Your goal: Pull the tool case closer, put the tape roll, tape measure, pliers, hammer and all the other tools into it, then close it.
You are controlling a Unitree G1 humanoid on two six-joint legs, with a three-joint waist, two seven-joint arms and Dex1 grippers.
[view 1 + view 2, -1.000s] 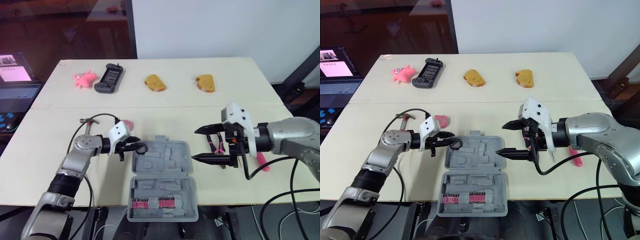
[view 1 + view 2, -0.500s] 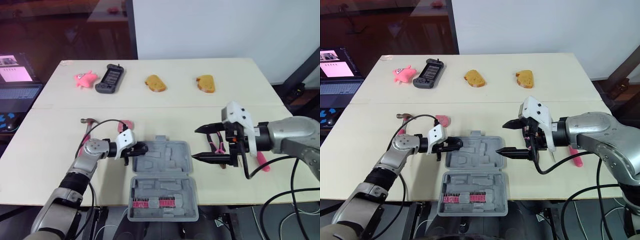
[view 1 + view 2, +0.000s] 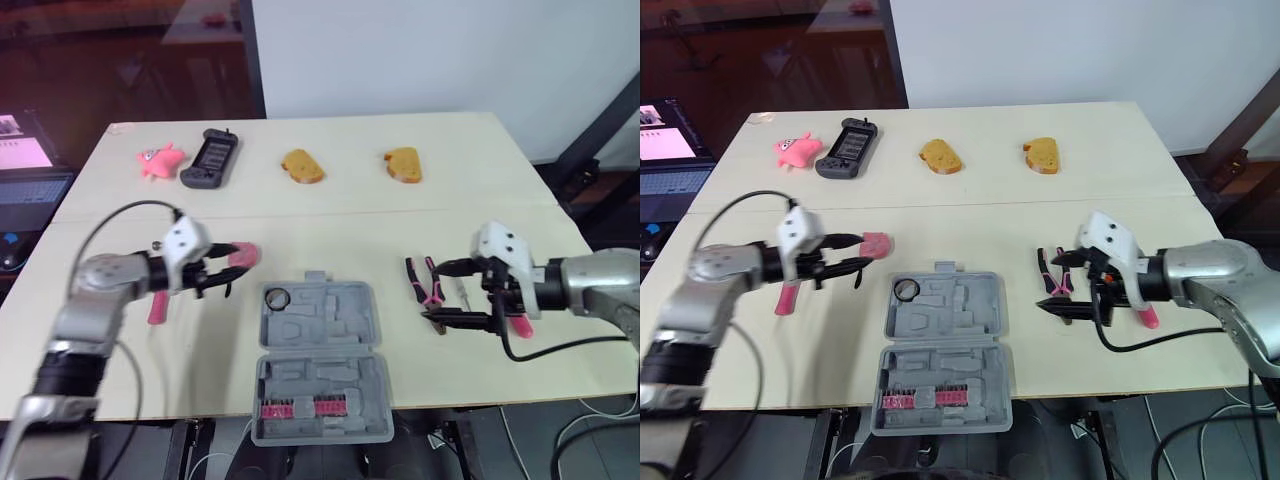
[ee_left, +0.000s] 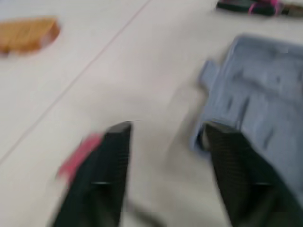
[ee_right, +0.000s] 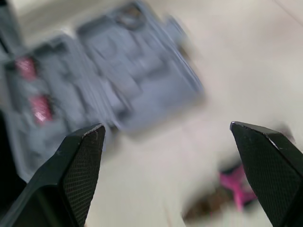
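The grey tool case (image 3: 322, 362) lies open at the table's near middle. The black tape roll (image 3: 277, 297) rests in its far left corner. My left gripper (image 3: 228, 268) hangs open left of the case, close to the pink tape measure (image 3: 244, 256); the wrist view shows pink (image 4: 78, 153) beside one finger. The hammer's pink handle (image 3: 158, 305) lies under that arm. My right gripper (image 3: 433, 290) is open above the pink-handled pliers (image 3: 421, 281), right of the case. A pink-handled tool (image 3: 522, 326) lies behind that gripper.
Along the far side sit a pink toy (image 3: 155, 160), a black handheld game console (image 3: 208, 158) and two bread toys (image 3: 302, 166) (image 3: 404, 165). Pink bits (image 3: 300, 408) lie in a row in the case's near half. A laptop (image 3: 25, 170) stands off the table's left edge.
My left gripper let go of the tape roll, which now lies in the case, and drew back to the left. My right gripper moved right, to the pliers. The camera shifted.
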